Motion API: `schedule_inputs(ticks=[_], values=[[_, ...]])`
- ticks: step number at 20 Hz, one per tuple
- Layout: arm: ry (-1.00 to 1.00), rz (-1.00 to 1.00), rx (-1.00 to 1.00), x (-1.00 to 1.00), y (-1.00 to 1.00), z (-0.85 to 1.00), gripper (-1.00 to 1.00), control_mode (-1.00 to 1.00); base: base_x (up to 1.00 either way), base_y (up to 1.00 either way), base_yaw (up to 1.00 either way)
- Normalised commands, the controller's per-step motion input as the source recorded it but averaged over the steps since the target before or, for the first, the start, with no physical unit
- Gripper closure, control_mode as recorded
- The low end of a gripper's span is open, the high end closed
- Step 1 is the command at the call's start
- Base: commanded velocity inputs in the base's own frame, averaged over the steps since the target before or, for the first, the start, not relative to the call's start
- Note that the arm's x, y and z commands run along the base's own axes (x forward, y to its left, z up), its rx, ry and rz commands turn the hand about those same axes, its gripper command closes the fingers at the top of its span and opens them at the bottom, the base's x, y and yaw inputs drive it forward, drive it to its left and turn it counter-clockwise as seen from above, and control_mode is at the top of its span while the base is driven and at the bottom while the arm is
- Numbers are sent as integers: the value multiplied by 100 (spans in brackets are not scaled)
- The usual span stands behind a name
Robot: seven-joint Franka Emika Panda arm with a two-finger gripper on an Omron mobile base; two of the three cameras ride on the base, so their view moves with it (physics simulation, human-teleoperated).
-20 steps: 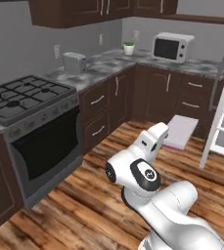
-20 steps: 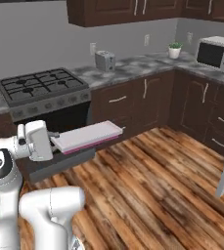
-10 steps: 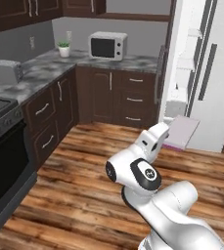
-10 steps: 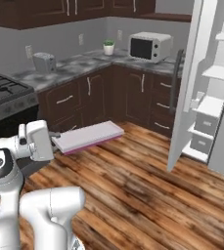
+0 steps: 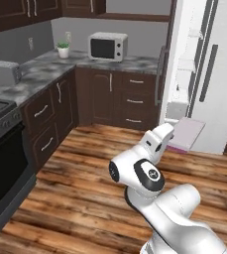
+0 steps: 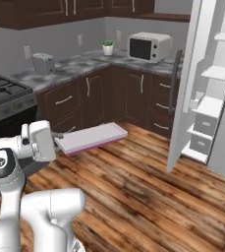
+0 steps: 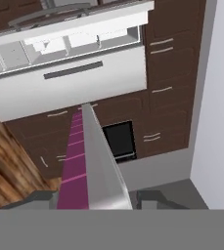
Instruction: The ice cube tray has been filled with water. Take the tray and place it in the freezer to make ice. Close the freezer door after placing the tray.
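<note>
Gripper clamps one short end of the ice cube tray, held level above the floor. Looks stiff and light, but water-filled; end grip means tilt spills.

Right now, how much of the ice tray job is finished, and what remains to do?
Done: the ice cube tray is picked up, and the freezer door stands open. In hand: the hand is shut on the tray's end and holds it level above the wood floor, short of the freezer. Left: set the tray on a shelf inside, let go, then close the door.
</note>
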Motion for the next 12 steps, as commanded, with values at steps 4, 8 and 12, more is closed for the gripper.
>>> schedule_inputs(ticks=[4, 8, 12], values=[[0, 0, 0, 0, 0, 0, 100, 100, 9, -69, 10], [0, 0, 0, 0, 0, 0, 100, 100, 19, -72, 13], [0, 0, 0, 0, 0, 0, 100, 100, 33, -53, 15]])
